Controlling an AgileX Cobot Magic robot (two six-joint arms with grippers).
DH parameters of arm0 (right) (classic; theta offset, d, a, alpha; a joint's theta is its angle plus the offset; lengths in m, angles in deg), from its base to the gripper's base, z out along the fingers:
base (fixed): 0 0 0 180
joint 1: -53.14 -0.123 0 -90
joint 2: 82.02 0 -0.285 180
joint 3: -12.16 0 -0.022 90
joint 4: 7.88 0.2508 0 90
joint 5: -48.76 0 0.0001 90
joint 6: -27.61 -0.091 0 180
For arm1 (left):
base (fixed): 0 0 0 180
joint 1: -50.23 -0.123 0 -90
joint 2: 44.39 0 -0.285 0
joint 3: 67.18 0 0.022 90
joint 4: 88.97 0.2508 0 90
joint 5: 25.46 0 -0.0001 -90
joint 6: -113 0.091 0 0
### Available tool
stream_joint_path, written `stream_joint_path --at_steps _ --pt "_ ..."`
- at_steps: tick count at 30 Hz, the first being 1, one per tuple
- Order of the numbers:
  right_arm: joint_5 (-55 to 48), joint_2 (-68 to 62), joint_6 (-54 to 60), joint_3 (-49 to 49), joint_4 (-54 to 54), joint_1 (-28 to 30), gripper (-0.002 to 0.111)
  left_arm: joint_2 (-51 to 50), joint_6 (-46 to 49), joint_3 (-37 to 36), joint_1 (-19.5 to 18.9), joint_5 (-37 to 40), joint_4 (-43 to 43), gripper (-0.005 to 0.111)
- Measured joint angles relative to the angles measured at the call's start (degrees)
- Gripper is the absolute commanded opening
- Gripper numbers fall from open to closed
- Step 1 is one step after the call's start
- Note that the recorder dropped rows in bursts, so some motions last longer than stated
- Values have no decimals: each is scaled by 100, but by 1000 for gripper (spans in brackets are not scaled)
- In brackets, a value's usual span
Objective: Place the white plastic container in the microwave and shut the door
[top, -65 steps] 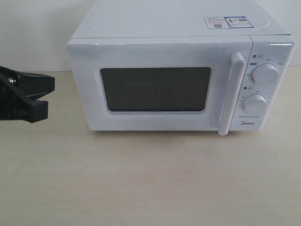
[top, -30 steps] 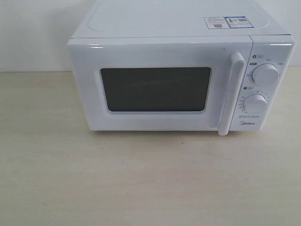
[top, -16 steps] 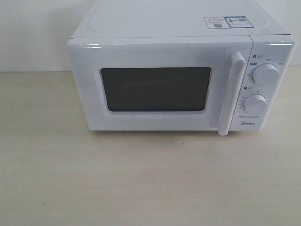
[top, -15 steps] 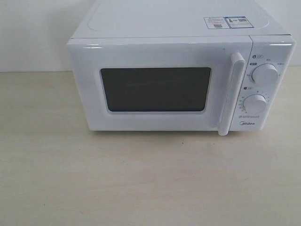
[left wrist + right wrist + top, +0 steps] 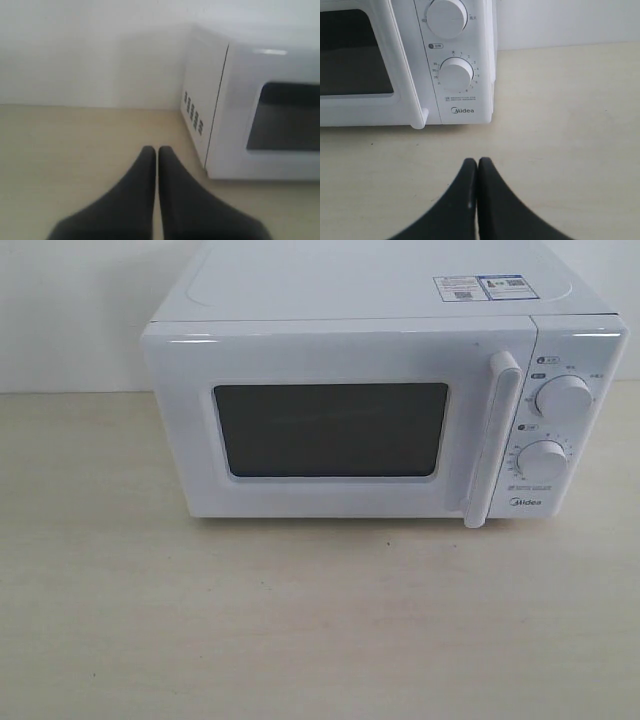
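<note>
**Dark window, clipped edges, unreadable print**

The microwave (image 5: 340,350) window (image 5: 332,430) is too dark to show anything inside. Print on the top stickers (image 5: 480,287) is too small to read. The left wrist view is blurred throughout, and its edge cuts off the microwave's front. The right wrist view's edge clips the upper dial (image 5: 447,15) and most of the window. The left gripper (image 5: 156,150) and right gripper (image 5: 477,161) are cut off behind their fingers.

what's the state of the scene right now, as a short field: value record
microwave: white Midea, standing on the table
door: shut, flush with the front, window dark
handle: vertical white bar, nothing on it
dials: two, stacked right of the door
white plastic container: in no view; the dark window hides whether it is inside
left gripper: shut, empty, near the microwave's vented side
right gripper: shut, empty, in front of the dials
</note>
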Motion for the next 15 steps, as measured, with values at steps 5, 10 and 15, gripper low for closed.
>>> stream_joint_path --at_steps 5,10,15 --pt "0 0 0 0 0 0 0 0 -399 -64 0 267 1150 4" --pt "0 0 0 0 0 0 0 0 -1624 -64 0 316 1696 4" --pt "0 0 0 0 0 0 0 0 -2129 -64 0 316 1756 4"
